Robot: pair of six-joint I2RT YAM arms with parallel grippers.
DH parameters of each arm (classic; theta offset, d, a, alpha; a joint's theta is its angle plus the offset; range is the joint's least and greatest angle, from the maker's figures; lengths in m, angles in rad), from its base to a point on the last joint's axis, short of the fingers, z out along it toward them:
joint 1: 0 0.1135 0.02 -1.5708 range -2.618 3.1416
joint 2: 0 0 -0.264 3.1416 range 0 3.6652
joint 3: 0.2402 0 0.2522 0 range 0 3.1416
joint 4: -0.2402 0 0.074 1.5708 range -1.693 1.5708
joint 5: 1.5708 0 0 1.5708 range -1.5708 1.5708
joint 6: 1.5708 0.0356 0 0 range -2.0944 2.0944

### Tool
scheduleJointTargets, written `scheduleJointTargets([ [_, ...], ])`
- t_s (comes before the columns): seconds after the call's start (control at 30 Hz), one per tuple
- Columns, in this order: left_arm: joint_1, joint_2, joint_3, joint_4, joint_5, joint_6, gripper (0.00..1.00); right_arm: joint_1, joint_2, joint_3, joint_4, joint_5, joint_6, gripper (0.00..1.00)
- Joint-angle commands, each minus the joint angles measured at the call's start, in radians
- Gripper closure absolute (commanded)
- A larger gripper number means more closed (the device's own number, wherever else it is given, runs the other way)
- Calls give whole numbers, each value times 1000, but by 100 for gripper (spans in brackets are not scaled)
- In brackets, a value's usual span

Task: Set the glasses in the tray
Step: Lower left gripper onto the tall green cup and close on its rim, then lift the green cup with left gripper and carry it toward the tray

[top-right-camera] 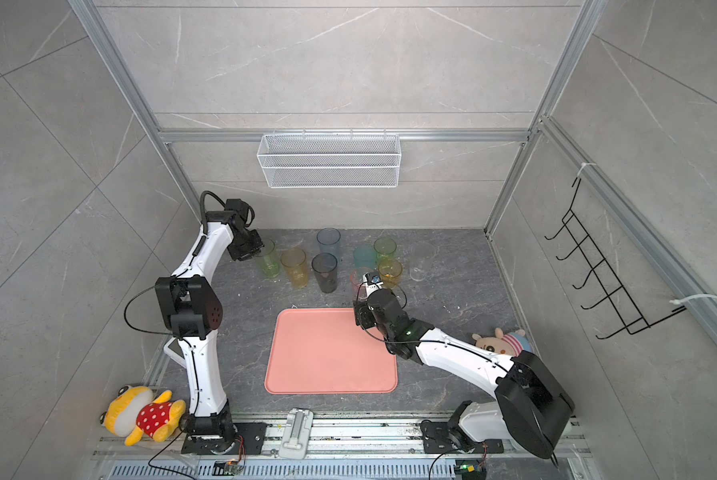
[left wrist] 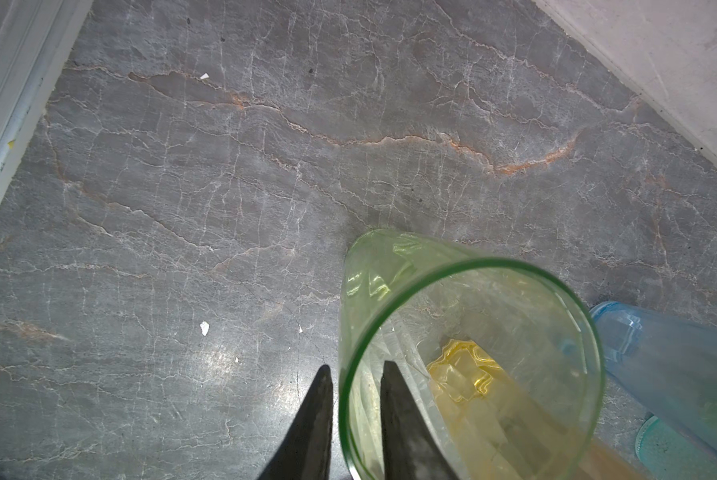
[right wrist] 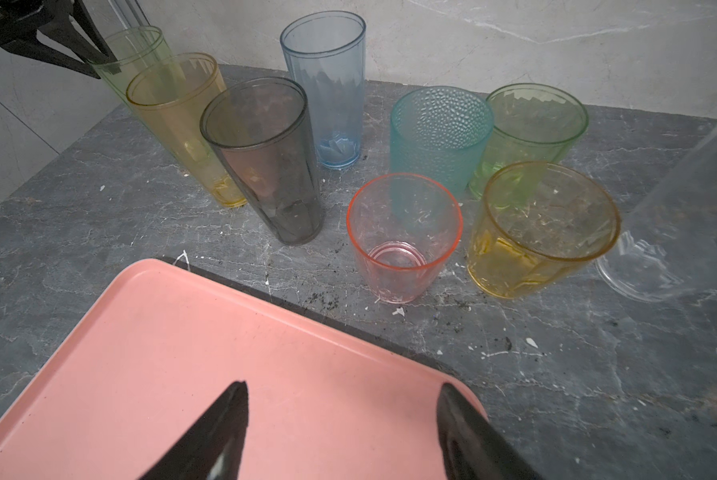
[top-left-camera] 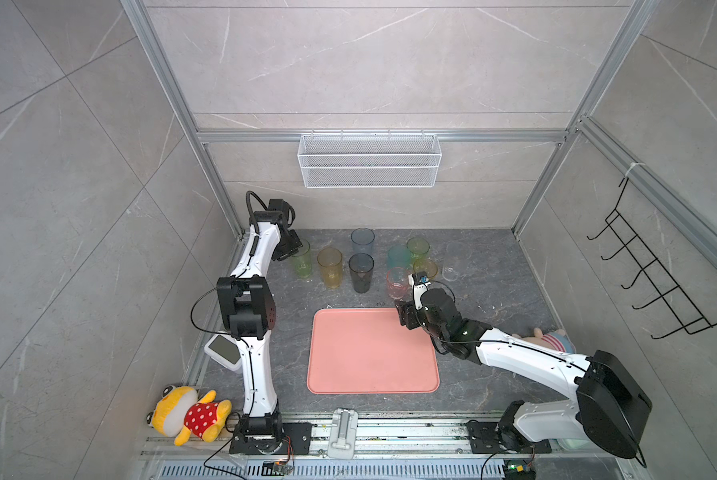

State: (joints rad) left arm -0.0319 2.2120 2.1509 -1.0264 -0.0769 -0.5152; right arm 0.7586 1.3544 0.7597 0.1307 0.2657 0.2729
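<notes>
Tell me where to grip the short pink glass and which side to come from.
Pinch the pink glass by its rim wall on the tray side, one jaw inside, one outside, coming down from above. It stands upright with its mouth open; the teal glass behind and the short amber glass beside it crowd the other sides, while the tray side looks free.

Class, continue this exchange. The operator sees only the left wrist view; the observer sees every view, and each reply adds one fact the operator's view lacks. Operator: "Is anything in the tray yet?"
Observer: No, the tray is bare.
Operator: Where is the right pincer?
Observer: The right pincer hangs open over the tray's far right corner.
Operator: Which glass is nearest to it?
Observer: The short pink glass, standing on the table just beyond that corner.
</notes>
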Motion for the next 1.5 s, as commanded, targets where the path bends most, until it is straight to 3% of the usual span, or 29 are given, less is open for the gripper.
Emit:
scheduleJointTargets([
  [0.0,6,-3,19,-28,-20,27,78,4,18,32,-19,13,8,27],
  [0.5,6,-87,-82,-15,-35,31,86,7,41,47,-29,6,12,28],
  [0.73,6,-180,-149,-25,-44,32,95,8,45,52,-37,6,12,28],
  [0.93,6,-278,-205,-54,-76,43,97,10,46,53,-39,9,13,28],
  [1.47,2,-540,-293,-290,-69,158,100,9,43,53,-44,27,16,29],
])
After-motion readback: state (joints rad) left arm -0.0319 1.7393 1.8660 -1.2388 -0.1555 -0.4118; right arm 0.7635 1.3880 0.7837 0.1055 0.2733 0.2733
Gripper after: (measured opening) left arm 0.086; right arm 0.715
